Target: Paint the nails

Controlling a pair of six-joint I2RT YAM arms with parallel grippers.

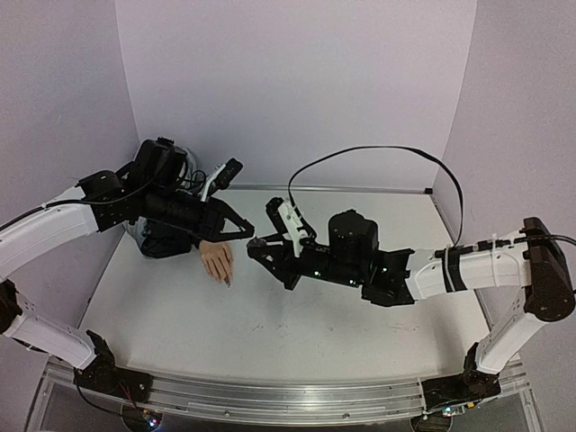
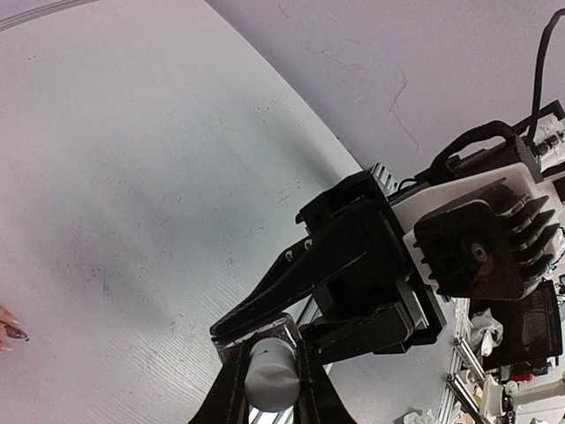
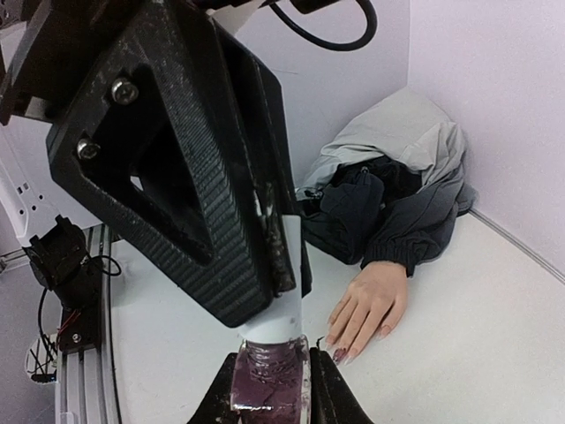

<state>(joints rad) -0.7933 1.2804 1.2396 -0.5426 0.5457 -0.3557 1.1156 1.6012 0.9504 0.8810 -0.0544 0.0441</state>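
The peach mannequin hand [image 1: 218,261] lies palm down on the white table, its black sleeve behind it. In the right wrist view the hand [image 3: 372,303] shows its nails [image 3: 340,353]; one looks dark with polish, the others bare. My right gripper [image 3: 269,393] is shut on the purple glass nail-polish bottle [image 3: 269,378]. My left gripper [image 2: 272,393] is shut on the bottle's white cap [image 2: 269,375]. The cap sits on the bottle. Both grippers meet just right of the fingertips in the top view: left gripper [image 1: 245,232], right gripper [image 1: 256,245]. Dark-tipped fingertips [image 2: 12,330] show at the left wrist view's edge.
A grey and black jacket [image 3: 397,177] is bunched in the back-left corner against the walls, also in the top view [image 1: 162,236]. An aluminium rail [image 1: 270,396] runs along the table's near edge. The right arm's black cable [image 1: 378,153] loops above the table.
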